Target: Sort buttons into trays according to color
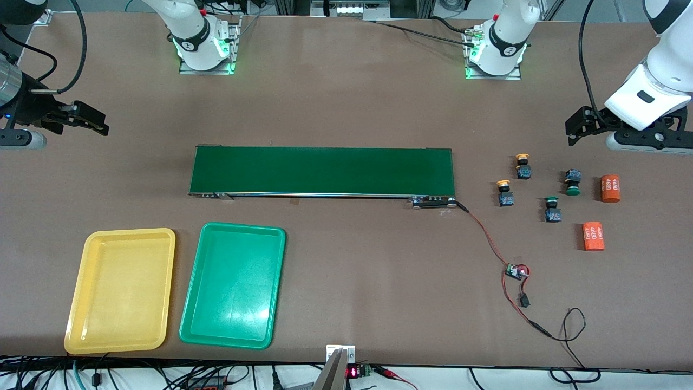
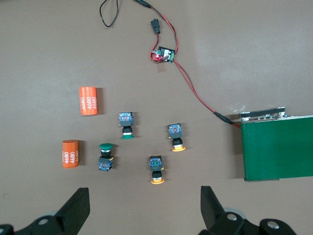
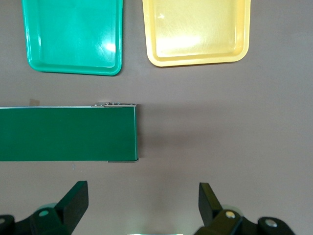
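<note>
Left gripper point(image 2: 144, 213): hanging in the air over the left arm's end of the table, fingers point(image 2: 76, 208) standing wide apart, gripping nothing.

Buttons, four, all lying on the table below and just ahead of the left gripper, clustered but not touching:
- yellow-capped button point(image 1: 522, 166), nearest the robots' bases;
- second yellow-capped button point(image 1: 504, 193), sitting closest to the conveyor belt point(image 1: 322, 170);
- green-capped button point(image 1: 572, 182), lying beside an orange cylinder point(image 1: 610, 188) marked "4680";
- second green-capped button point(image 1: 552, 209), near another orange cylinder point(image 1: 593, 236).

Circuit board point(image 1: 516, 271): resting on red wires running from the belt's end, nearer the front camera than the buttons.

Right gripper point(image 3: 142, 210): hovering over the right arm's end of the table, fingers point(image 3: 73, 203) spread fully, carrying nothing.

Trays: yellow tray point(image 1: 122, 290) and green tray point(image 1: 234, 285) lying side by side, apart, ahead of the right gripper past the belt's end, both holding nothing; the yellow one sitting closer to the right arm's end.
</note>
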Robot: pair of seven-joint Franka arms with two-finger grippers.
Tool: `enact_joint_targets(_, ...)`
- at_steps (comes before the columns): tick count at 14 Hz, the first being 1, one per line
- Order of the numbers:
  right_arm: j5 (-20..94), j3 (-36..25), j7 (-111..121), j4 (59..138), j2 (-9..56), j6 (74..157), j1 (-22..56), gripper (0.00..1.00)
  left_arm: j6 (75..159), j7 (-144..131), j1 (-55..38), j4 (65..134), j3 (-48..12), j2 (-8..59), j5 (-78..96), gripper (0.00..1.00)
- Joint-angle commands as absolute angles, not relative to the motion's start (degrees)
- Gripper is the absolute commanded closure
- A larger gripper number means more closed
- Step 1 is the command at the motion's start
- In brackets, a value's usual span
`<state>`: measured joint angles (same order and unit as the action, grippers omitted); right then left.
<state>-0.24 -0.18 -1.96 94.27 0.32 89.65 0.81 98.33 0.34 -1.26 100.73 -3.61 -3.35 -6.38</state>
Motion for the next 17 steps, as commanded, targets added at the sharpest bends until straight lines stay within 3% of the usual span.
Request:
enact_joint_targets(1, -0.1, -0.1, -2.3, 93.1, 0.9, 89.5, 0.4, 0.00, 98.3, 0.4, -0.5, 99.8, -4.3, -3.1, -7.5, 0.00)
enact_joint_targets(17, -0.5, -0.1, -1.4, 92.5, 1.8, 89.4, 0.5, 0.00, 98.2, 0.8, -0.4, 99.8, -4.2, -2.9, -7.5, 0.00)
